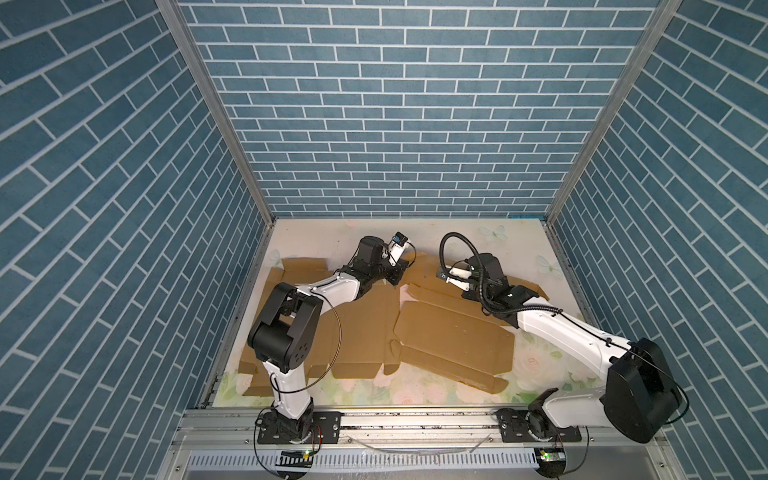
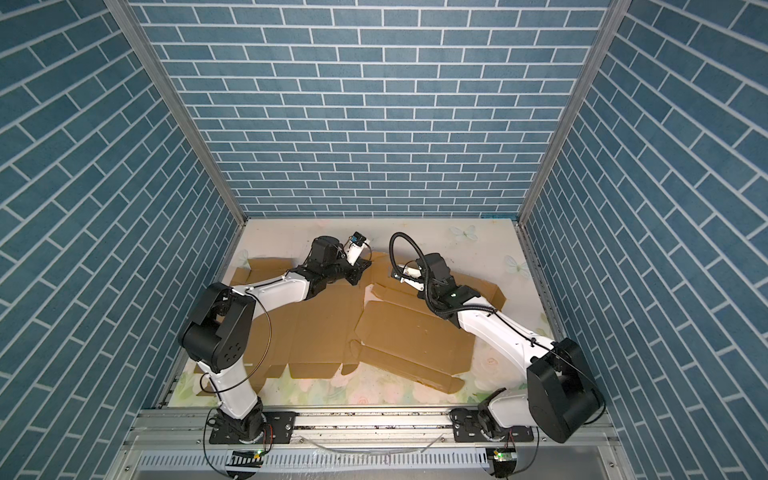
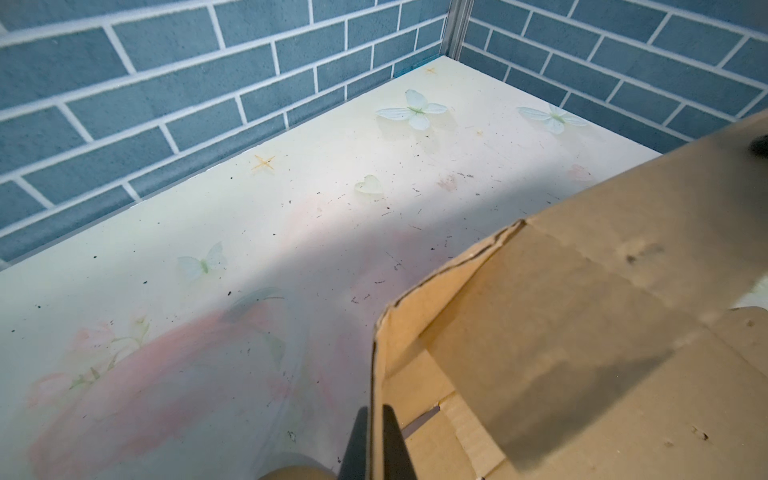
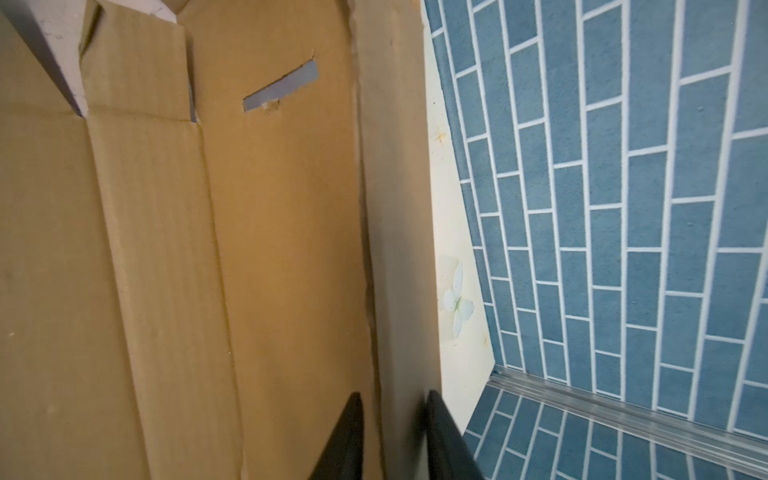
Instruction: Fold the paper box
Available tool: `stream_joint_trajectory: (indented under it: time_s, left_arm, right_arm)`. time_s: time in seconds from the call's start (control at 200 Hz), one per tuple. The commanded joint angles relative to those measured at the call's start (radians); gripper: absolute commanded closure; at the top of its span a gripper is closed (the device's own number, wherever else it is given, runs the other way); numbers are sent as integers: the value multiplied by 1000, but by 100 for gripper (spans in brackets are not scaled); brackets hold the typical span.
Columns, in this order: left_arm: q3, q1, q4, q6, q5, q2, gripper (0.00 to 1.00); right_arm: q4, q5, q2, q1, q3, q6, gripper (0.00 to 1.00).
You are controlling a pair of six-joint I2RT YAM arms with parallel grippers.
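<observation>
Left wrist view: paper box (image 3: 582, 332) edge pinched between jaws.

Matt, creased corrugated-cardboard box (image 1: 453, 334)

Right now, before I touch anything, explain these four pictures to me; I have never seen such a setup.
These are two white-and-black robot arms, left and right, bolted to a metal rail in front of a table with a pale flowered cover, inside blue brick-patterned walls. Two pictures look down from overhead, nearly alike. The other two come from a camera on each arm's wrist, looking past its claw. Spread on the table lies an unfolded brown cardboard box, mostly flat. The left claw is pinched shut on a raised edge of it. The right claw is open, its two black fingers straddling a strip along the cardboard's far edge.
</observation>
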Motion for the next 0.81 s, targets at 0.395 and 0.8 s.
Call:
stream_joint_trajectory:
  time_s: [0.395,0.8]
  left_arm:
    - [108,1,-138,92,-33,8,98]
    - [-30,-116,-5,67,-128,-66,94]
  right_arm:
    - [57,-19,41,-13,-42,-110,100]
    - [46,0,4,-10,-48,-92,100]
